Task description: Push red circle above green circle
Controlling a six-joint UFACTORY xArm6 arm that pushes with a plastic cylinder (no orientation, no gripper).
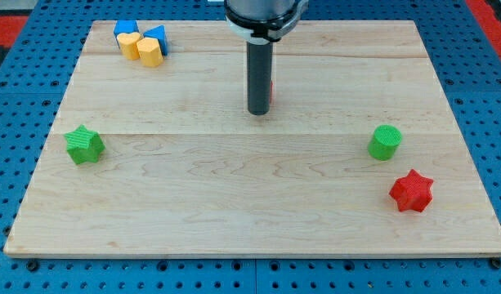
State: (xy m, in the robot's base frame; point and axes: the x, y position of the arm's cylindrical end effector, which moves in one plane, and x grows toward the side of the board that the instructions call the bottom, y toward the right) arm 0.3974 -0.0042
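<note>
The green circle [385, 142] stands on the wooden board at the view's right. The red circle [271, 88] is almost wholly hidden behind my rod; only a thin red sliver shows at the rod's right edge, near the top middle of the board. My tip [258, 112] rests on the board just in front of and left of that sliver, far to the left of the green circle.
A red star [412, 192] lies below and right of the green circle. A green star [85, 145] sits at the view's left. Two blue blocks [125, 28] [156, 36] and two yellow blocks [129, 45] [149, 51] cluster at the top left.
</note>
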